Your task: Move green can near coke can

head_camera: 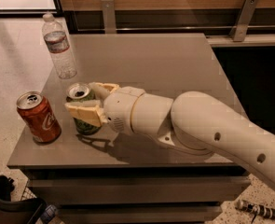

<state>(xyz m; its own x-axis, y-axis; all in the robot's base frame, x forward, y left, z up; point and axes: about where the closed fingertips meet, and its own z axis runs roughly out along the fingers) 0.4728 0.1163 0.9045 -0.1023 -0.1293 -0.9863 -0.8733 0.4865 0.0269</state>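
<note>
In the camera view, your claw (86, 101) is open around the green can (85, 125), one finger across its front and the other behind it. The can stands upright near the counter's (155, 59) front left, just beside the coke can (39, 118) but not touching it. A water bottle (59, 45) stands farther back.
</note>
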